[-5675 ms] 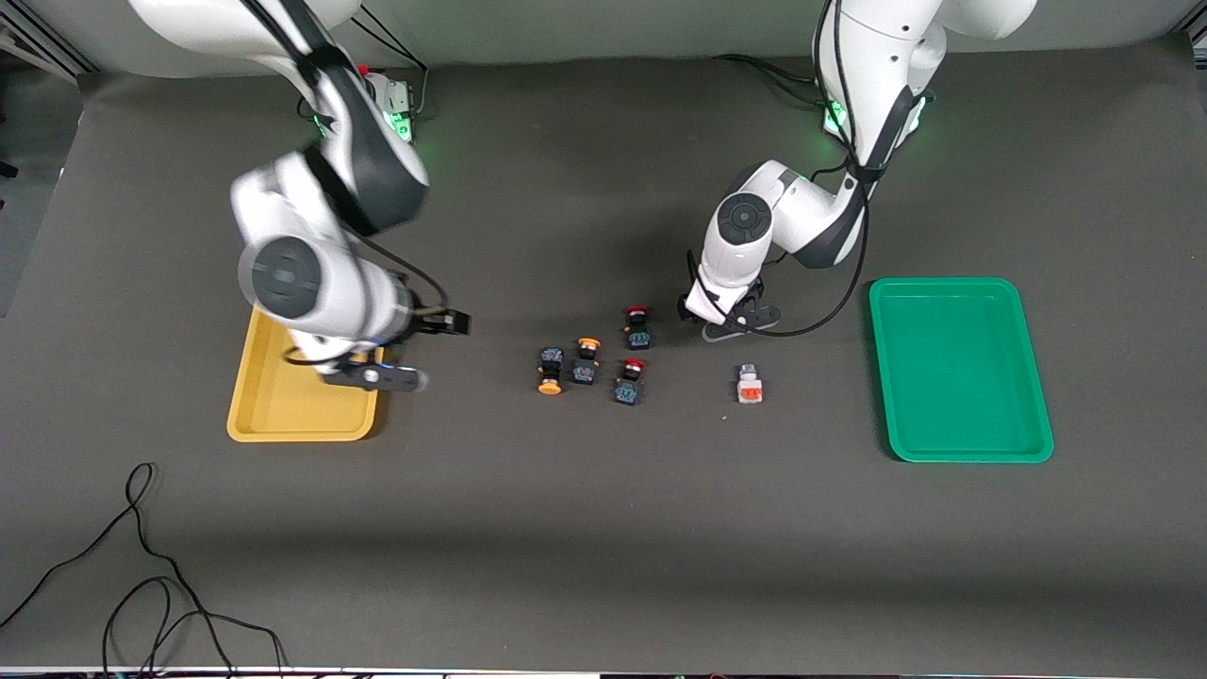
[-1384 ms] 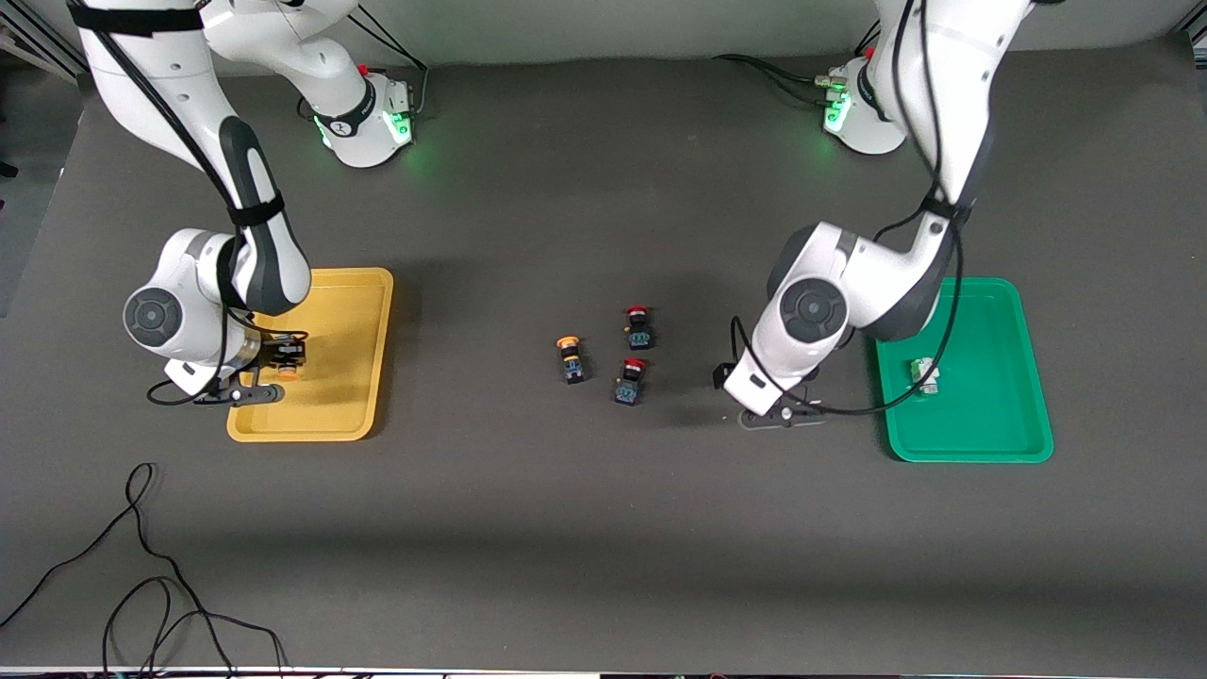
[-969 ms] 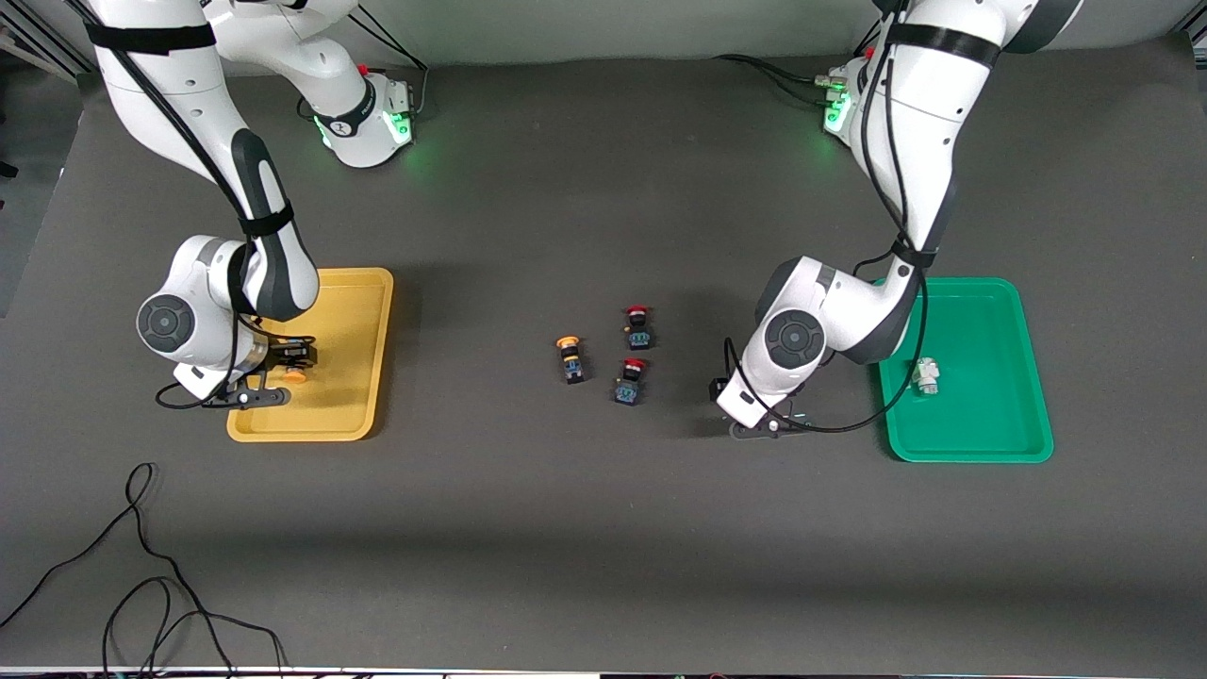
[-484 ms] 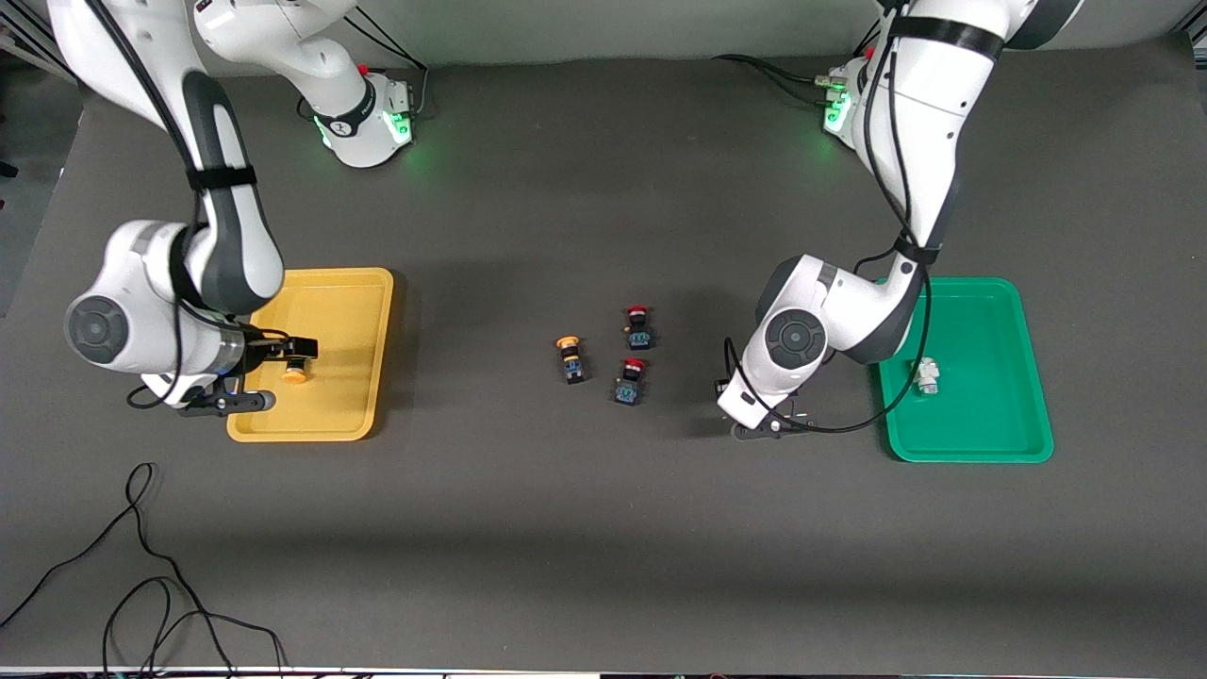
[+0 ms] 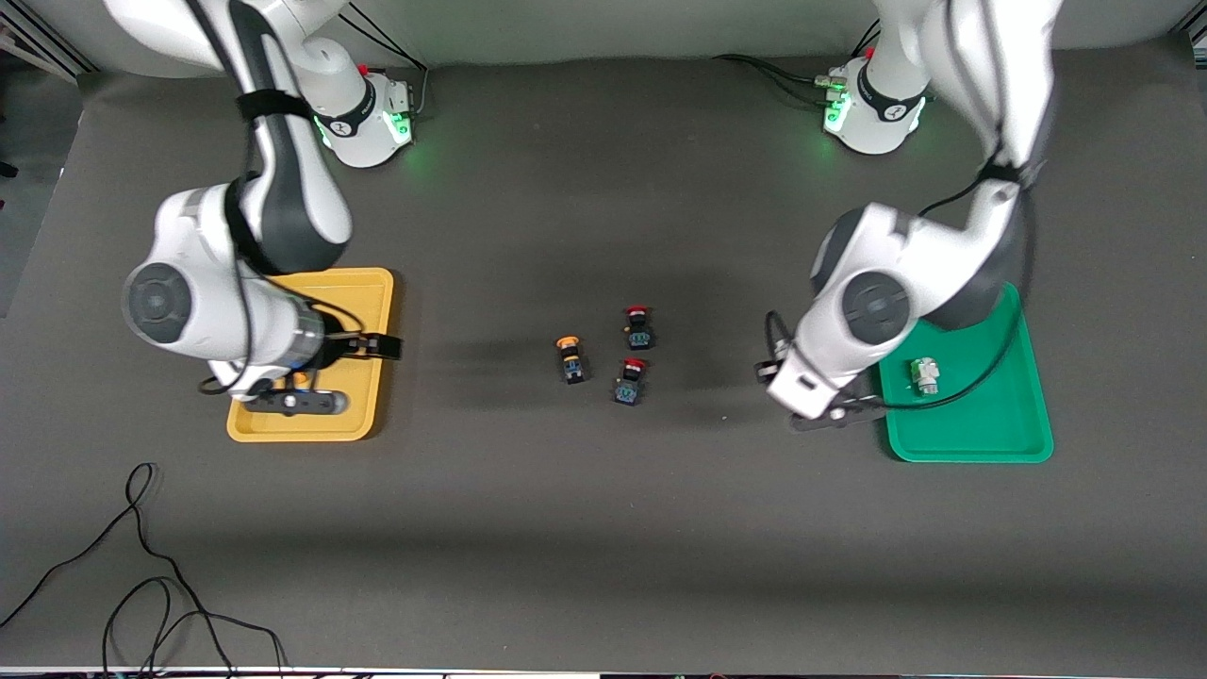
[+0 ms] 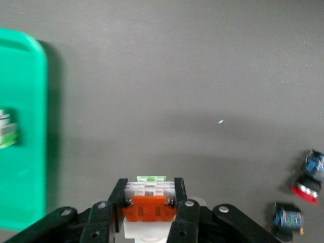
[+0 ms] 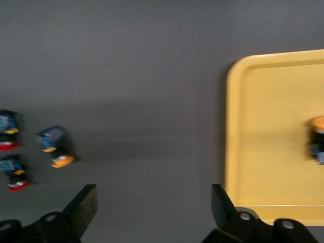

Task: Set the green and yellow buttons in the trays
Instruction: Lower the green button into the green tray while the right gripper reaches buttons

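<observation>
Front view, right arm: the right gripper (image 5: pixel 325 375) hangs over the counter-side rim of the yellow tray (image 5: pixel 370 292), jaws wide apart and empty, looking done with its drop.
Front view, yellow tray: one yellow button (image 5: pixel 300 379) lies inside, mostly hidden under the wrist, only a sliver of orange cap showing.
Front view, centre: a second yellow button (image 5: pixel 570 359) lies on the counter (image 5: pixel 603 547), just beside two red buttons (image 5: pixel 634 354); I judge it the right arm's next pick.
Front view, left arm: the left gripper (image 5: pixel 830 413) sits over the counter just beside the green tray (image 5: pixel 1000 443); the wrist body blocks the jaws and whatever they carry.
Front view, green tray: one white button (image 5: pixel 924 375) already rests inside, too small to read its marking.
Left wrist view: the jaws are clamped on the orange-marked button (image 6: pixel 150 203), pinched across its white body, a green strip showing on top; a side grip like this should let it drop flat into the tray, which shows at the edge, cut off.
Right wrist view: both fingers (image 7: pixel 83 206) stand wide with bare counter between them; the tray's button is cut off at the edge, and the counter buttons are blurred.
</observation>
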